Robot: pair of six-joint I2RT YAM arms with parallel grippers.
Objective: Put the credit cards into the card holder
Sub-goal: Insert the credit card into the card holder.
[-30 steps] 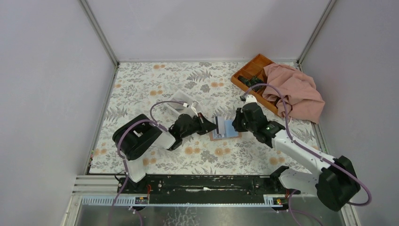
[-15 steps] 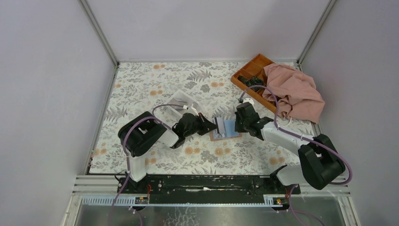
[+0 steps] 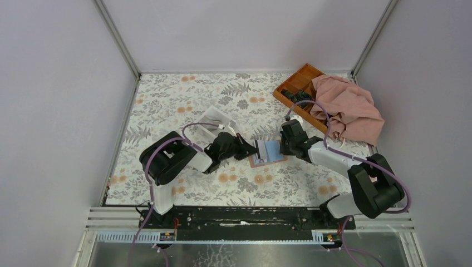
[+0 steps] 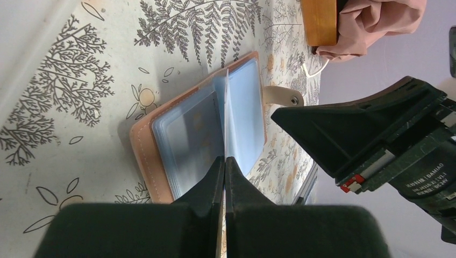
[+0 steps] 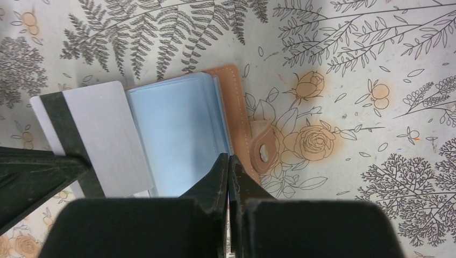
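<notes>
The tan card holder (image 3: 266,162) lies open on the floral mat, its clear blue sleeves facing up (image 5: 177,140) and its snap tab (image 5: 263,150) at the right. My left gripper (image 3: 250,149) is shut on a grey credit card (image 5: 107,134) with a black stripe. The card is held tilted (image 4: 227,102) over the sleeves at the holder's left side. My right gripper (image 5: 229,157) is shut, its tips at the right edge of the sleeves (image 3: 283,146). Whether a sleeve is pinched between them cannot be told.
A white box (image 3: 214,122) sits just behind the left arm. At the back right stands an orange compartment tray (image 3: 295,83), half under a pink cloth (image 3: 348,108). Grey walls close in the mat on three sides.
The right gripper has shut at the holder's right edge, and its arm has folded in closer. The left gripper keeps the card in the same place.
</notes>
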